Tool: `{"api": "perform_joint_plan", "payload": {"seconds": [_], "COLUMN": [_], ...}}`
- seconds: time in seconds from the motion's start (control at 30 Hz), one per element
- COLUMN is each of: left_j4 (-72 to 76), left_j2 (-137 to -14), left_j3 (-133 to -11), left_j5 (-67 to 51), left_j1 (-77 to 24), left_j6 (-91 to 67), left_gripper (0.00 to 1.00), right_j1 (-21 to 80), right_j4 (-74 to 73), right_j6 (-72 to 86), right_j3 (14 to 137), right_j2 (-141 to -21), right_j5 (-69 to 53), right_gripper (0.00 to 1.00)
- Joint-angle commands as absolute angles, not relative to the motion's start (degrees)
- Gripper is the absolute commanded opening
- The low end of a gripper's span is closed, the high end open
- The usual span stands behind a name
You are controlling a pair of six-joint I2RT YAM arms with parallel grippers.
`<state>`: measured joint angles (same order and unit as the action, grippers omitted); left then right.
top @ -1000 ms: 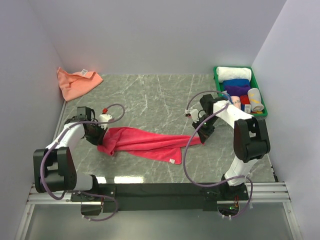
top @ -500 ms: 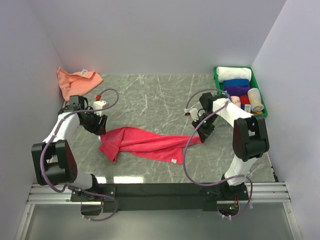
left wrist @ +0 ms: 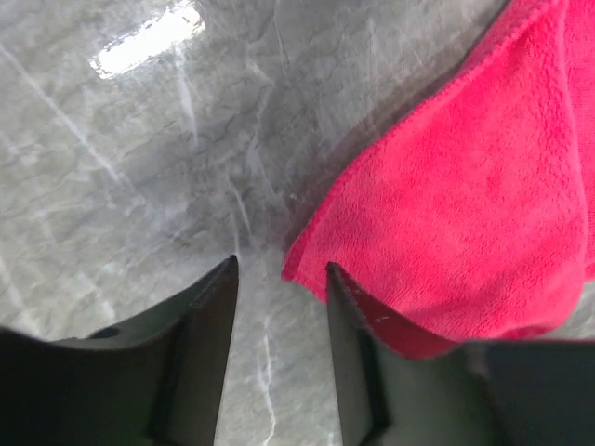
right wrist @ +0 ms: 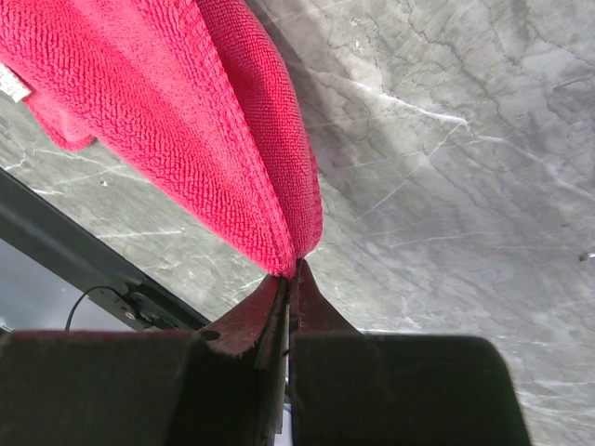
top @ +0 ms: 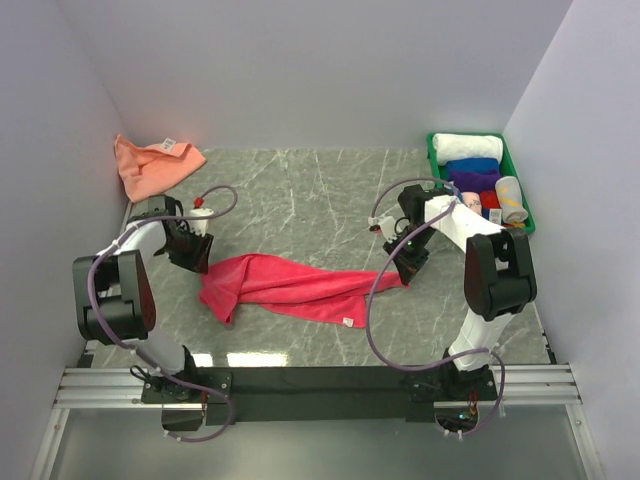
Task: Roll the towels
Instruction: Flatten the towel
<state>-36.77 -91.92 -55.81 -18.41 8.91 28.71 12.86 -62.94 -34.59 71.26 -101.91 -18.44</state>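
You found the crimson towel (top: 290,285) lying left-to-right across the table (top: 300,190), right end clamped in the right jaws, left corner just beside the parted, empty left jaws (the nearer arm).

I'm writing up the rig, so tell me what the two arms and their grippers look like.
Both the left arm and right arm have white links between bulky black joints, each trailed by a looping mauve-grey cable. The left gripper and right gripper have flat, tapering black fingers. No markings show.
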Motion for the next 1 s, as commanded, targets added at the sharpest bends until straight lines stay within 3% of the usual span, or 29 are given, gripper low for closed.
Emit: {"api": "perform_joint_plan", "payload": {"seconds": [0.0,0.27,0.4,0.73,0.97], "left_j4": [-34.4,-40.4,-46.3,-48.1,-50.1], "left_j2": [-93.1,-98.4,-99.7,-94.2,-86.1], "left_j3": [-56.1,-63.8,-73.3,-99.8,-102.7], "left_j5": [-20.6,-26.1,-29.6,-29.1,-31.5], "left_j1": [9.0,9.7,11.2,16.3,21.5], "left_j6": [26.9,29.4,28.3,21.7,20.1], "left_gripper": [0.45,0.01,0.01,0.0,0.0], "right_j1": [13.0,12.8,11.2,7.6,6.2], "right_j4": [-64.4,-64.9,-66.8,-76.2,-74.5], "right_j6": [-34.9,-34.3,-34.0,-33.9,-36.3], "right_j3": [73.7,77.3,84.3,115.4,111.7], "right_j2": [-102.5,-103.9,-106.3,-109.3,-100.8], "right_j5": [-18.2,-17.0,-16.3,-11.7,-9.0], "right_gripper": [0.0,0.0,0.0,0.0,0.0]}}
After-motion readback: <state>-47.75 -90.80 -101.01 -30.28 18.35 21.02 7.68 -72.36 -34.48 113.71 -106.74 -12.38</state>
